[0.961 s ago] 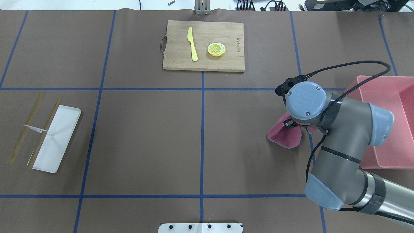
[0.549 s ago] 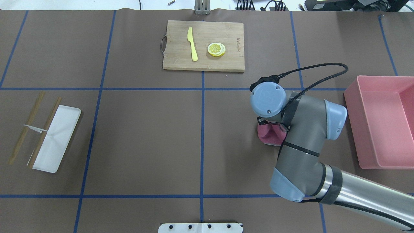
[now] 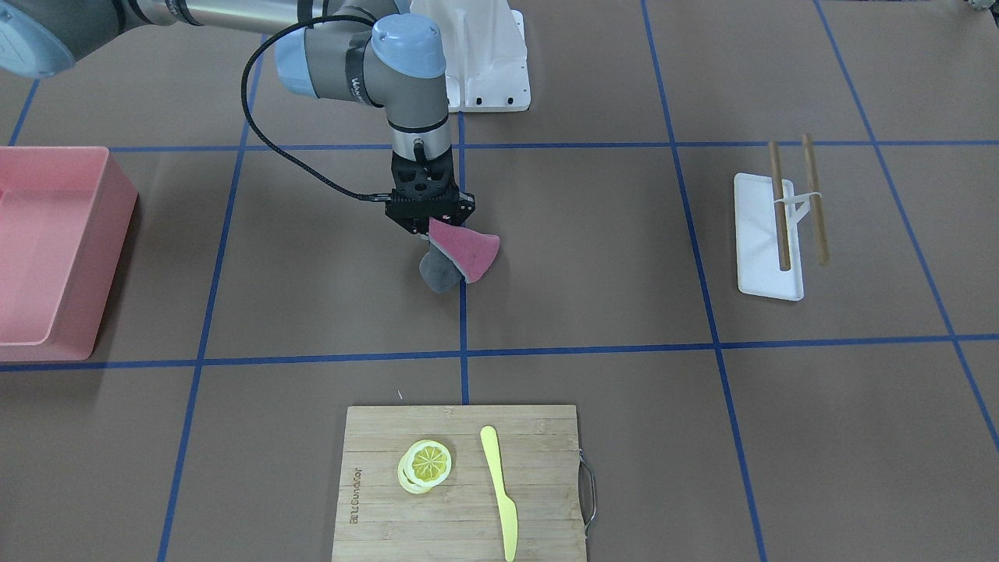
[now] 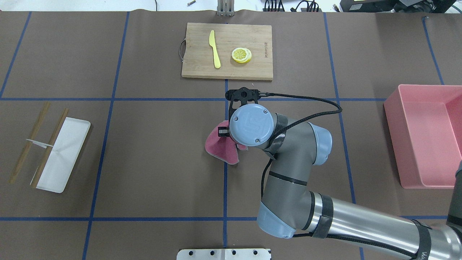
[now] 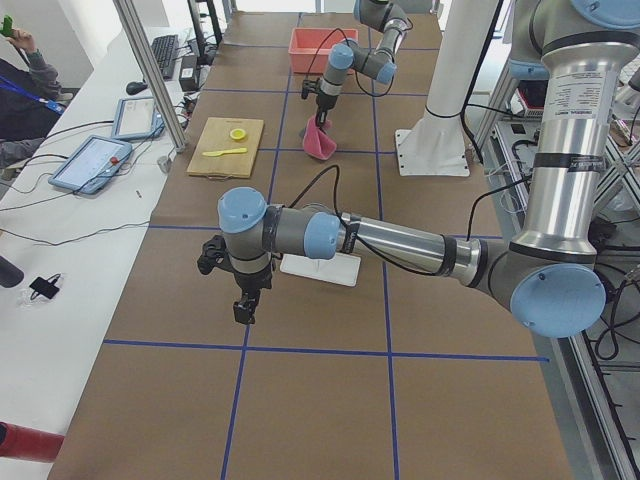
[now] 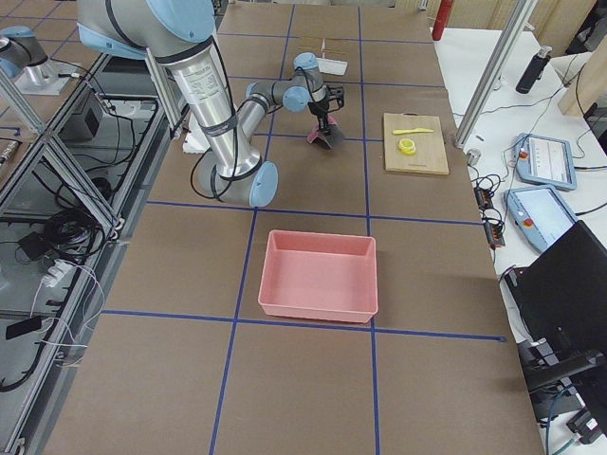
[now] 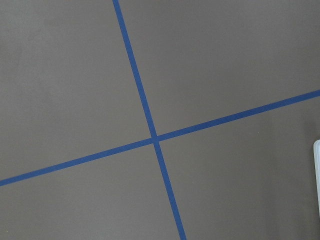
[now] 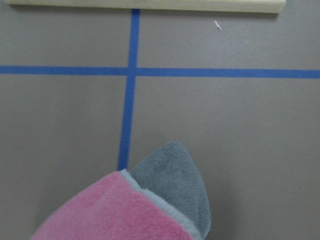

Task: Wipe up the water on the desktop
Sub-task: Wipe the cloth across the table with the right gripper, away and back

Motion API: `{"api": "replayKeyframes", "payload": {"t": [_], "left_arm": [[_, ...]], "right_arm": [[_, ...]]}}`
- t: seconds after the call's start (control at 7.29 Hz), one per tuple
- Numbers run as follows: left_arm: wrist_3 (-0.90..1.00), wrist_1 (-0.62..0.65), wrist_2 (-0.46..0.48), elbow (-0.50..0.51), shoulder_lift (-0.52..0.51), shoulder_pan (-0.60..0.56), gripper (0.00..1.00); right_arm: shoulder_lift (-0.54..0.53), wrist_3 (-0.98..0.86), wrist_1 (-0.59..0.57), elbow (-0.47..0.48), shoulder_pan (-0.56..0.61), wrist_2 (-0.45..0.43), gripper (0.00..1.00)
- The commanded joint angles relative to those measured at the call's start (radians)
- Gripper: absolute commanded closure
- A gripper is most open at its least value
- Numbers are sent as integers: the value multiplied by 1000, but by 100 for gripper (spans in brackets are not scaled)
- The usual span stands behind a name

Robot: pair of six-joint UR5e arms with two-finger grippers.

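Observation:
The desktop (image 4: 162, 144) is a matte brown surface with a grid of blue tape lines; I see no water on it. My right gripper (image 3: 431, 226) points down over the centre tape line, shut on a pink and grey cloth (image 3: 467, 251). The cloth hangs below the gripper and also shows in the overhead view (image 4: 218, 146) and the right wrist view (image 8: 125, 210); I cannot tell if its low end touches the desktop. My left gripper (image 5: 243, 310) shows only in the exterior left view, high over the desktop, and I cannot tell if it is open or shut.
A bamboo cutting board (image 4: 252, 70) with a yellow knife (image 4: 214, 48) and lemon slices (image 4: 241, 55) lies at the far centre. A pink bin (image 4: 426, 135) stands at the right. A white tray (image 4: 63, 155) with chopsticks (image 4: 29, 142) lies at the left.
My right arm has swept left across the desktop with the cloth, from beside the pink bin to the centre tape line.

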Motion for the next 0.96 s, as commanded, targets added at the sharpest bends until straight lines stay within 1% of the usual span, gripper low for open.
{"api": "replayKeyframes", "payload": {"t": [0.0, 0.14, 0.27, 0.41, 0.55, 0.69, 0.82], "left_arm": [[0, -1, -5, -3, 3, 1, 1], [0, -1, -7, -5, 3, 1, 2], [0, -1, -7, -5, 3, 1, 1], [0, -1, -7, -3, 3, 1, 1], [0, -1, -7, -3, 1, 1, 2], [0, -1, -5, -3, 0, 1, 2], [0, -1, -4, -3, 0, 1, 1]], "right_arm": [[-203, -238, -262, 237, 17, 3, 100], [-321, -340, -362, 313, 46, 1, 100], [-406, -421, -429, 330, 96, -3, 100], [-475, -498, -452, 356, 135, -8, 100], [-457, -497, -446, 347, 121, -9, 100], [-340, -452, -445, 314, 105, -2, 100], [-206, -303, -439, 248, 44, 1, 100]]}}
